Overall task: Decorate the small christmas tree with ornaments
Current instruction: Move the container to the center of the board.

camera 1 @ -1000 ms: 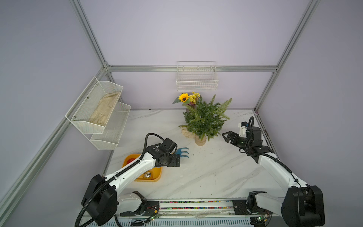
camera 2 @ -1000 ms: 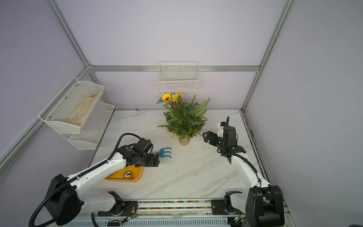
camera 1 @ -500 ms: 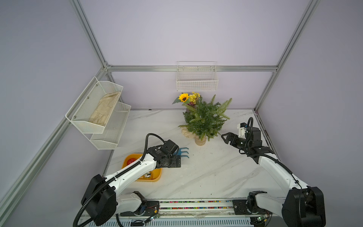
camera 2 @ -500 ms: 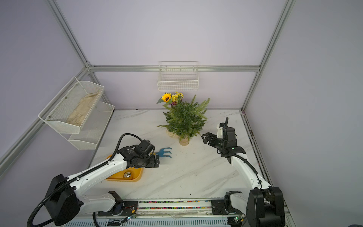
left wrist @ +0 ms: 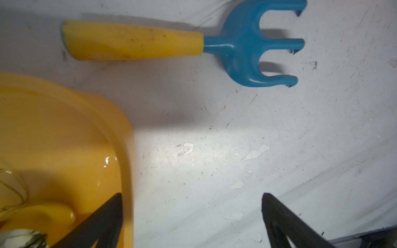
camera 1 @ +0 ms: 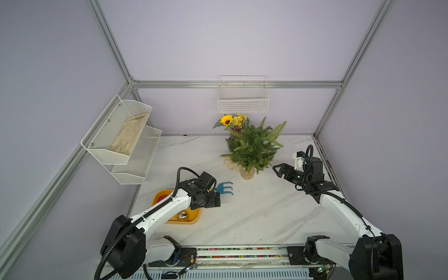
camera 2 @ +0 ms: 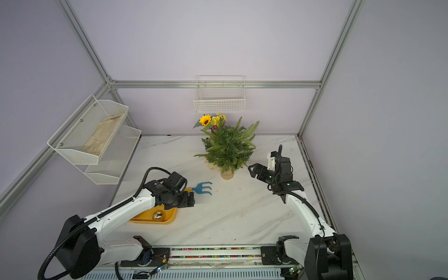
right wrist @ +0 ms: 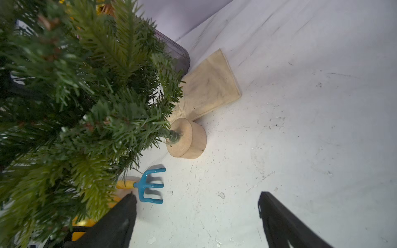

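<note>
The small christmas tree (camera 1: 253,148) (camera 2: 228,148) stands on its pale wooden stump (right wrist: 189,139) toward the back of the marble table. No ornament shows on its branches. A shiny gold ornament (camera 1: 182,215) (camera 2: 158,215) lies in the yellow tray (camera 1: 194,220) (left wrist: 64,128), and a red ornament (camera 1: 162,198) peeks out behind my left arm. My left gripper (camera 1: 213,200) (left wrist: 191,196) hangs open and empty over the tray's right edge. Just right of the tree's lower branches, my right gripper (camera 1: 278,170) (right wrist: 196,195) is open and empty.
A blue rake with a yellow handle (camera 1: 224,188) (left wrist: 236,43) lies between tray and tree. A beige glove (right wrist: 210,85) lies behind the stump, beside a sunflower bouquet (camera 1: 228,120). A wire basket (camera 1: 243,101) hangs on the back wall and mesh shelves (camera 1: 121,135) on the left wall.
My left gripper has drifted slightly back toward the tray. My right gripper has edged a little closer to the tree. Both stay open.
</note>
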